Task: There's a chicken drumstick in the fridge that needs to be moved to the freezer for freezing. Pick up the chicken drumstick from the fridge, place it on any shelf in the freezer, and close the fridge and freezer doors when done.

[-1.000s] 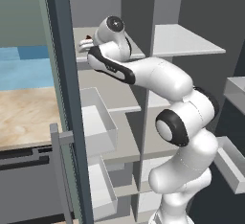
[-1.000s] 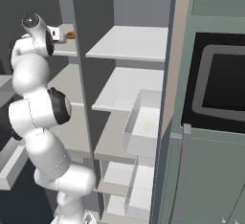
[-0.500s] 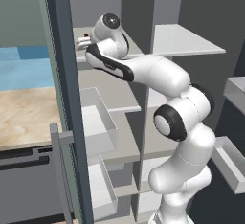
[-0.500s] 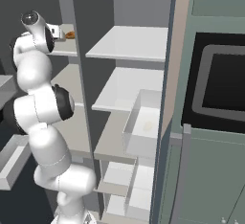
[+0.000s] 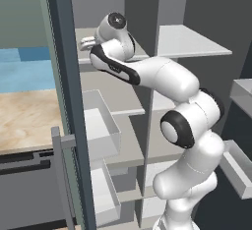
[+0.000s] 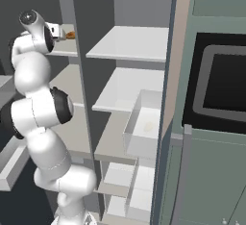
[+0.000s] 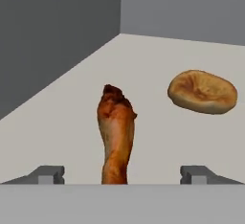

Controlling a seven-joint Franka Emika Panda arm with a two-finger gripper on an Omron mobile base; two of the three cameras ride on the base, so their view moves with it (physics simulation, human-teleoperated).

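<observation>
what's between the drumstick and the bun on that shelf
Nothing. In the hand view, a bare stretch of pale shelf separates the chicken drumstick from the bun; they lie apart.

The chicken drumstick [image 7: 116, 134] lies on a high shelf [image 7: 158, 74] in the freezer [image 5: 106, 148], between the two wide-apart tips of the gripper [image 7: 123, 174]. Its fat end points far in. A round bun [image 7: 203, 92] lies on the same shelf, to the right and farther back. The fridge [image 6: 132, 82] is the right half.
</observation>
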